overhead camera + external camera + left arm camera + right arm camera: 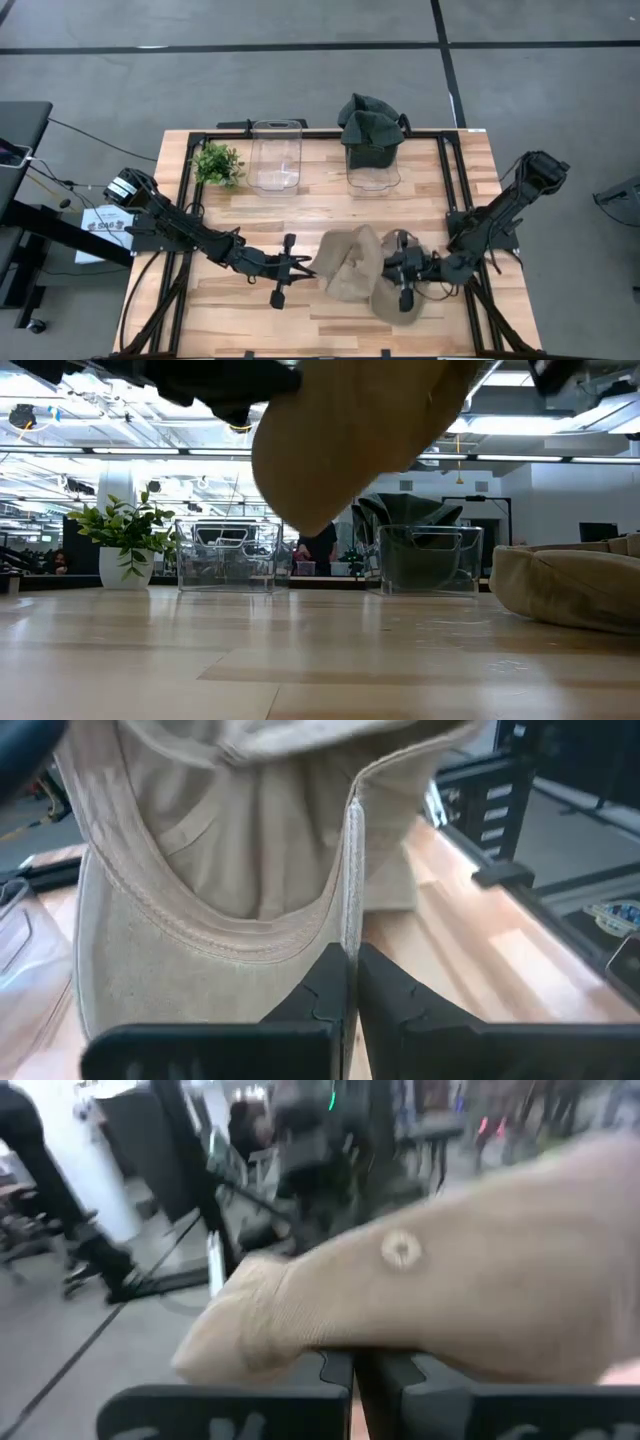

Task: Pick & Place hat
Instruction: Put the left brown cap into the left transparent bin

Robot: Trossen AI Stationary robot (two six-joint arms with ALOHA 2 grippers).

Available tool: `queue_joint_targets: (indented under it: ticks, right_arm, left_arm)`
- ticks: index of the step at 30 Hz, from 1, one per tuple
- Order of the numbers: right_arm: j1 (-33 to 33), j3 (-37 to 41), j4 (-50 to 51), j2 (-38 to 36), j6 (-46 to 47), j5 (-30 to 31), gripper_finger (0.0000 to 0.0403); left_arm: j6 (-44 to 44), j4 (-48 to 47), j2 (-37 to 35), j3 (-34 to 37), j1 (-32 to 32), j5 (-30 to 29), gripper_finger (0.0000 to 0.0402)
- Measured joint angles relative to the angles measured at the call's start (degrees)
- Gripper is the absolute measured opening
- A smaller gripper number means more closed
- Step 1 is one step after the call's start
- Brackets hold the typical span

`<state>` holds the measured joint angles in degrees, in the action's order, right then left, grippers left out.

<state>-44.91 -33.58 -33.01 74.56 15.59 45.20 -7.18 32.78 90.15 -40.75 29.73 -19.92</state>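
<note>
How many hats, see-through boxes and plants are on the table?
Tan hats: 2, one held up in the left gripper, one under the right gripper
Dark green hats: 2
Clear boxes: 2
Plants: 1
Total: 7

Tan hat (440,1295) filling the view from 3 o'clock across to centre, small eyelet on its crown. Right gripper (353,1370) at 6 o'clock, dark fingers (335,1368) pressed together on the fabric. Blurred room behind, toward 12 o'clock.
</note>
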Motion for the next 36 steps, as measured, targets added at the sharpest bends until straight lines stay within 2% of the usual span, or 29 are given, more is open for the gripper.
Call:
queue_joint_targets:
  ticks: [4, 9, 15, 18, 21, 25, 28, 31, 33, 36]
  right_arm:
    - [-1.6, 0.0, 3.5, 2.3, 8.1, -0.5, 0.0]
    - [0.5, 0.0, 6.8, 2.7, 11.2, -0.9, 0.0]
    - [6.6, -0.1, 23.9, 2.7, 26.1, -7.1, 0.0]
    - [6.0, -0.1, 29.7, 2.7, 32.5, -6.7, 0.0]
    - [3.3, -0.3, 29.5, 2.7, 34.6, -6.0, 0.0]
    - [-2.2, -4.4, 29.5, 2.7, 31.4, 1.7, 0.0]
    - [-5.0, -9.7, 30.7, 2.6, 21.9, 10.4, 0.0]
    - [-4.1, -14.5, 32.1, 2.4, 11.7, 18.3, 0.0]
    - [-1.3, -16.1, 32.4, 2.4, 7.7, 17.5, 0.0]
    - [5.4, -16.3, 32.6, 3.3, 8.1, 5.9, 0.0]
  left_arm:
    - [0.1, -2.0, 0.0, 0.0, -0.2, -1.1, 0.001]
    - [0.2, -2.1, 0.0, 0.0, -0.5, -1.5, 0.001]
    - [0.2, -2.4, 0.0, 0.0, -0.5, -1.5, 0.001]
    - [0.2, -2.9, 0.0, 0.0, -0.5, -1.5, 0.0011]
    - [0.2, -4.6, 0.0, 0.0, -0.5, -1.5, 0.0011]
    - [0.2, -5.0, 0.0, 0.0, -0.5, -1.5, 0.0011]
    - [0.2, -5.2, 0.0, 0.0, -0.5, -1.4, 0.0011]
    - [0.2, -5.1, 0.0, 0.0, -0.5, 0.4, 0.0011]
    - [0.5, -5.0, 0.0, 0.0, -0.4, 0.6, 0.0011]
    - [0.6, -4.9, 0.0, 0.0, -0.4, 0.7, 0.0011]
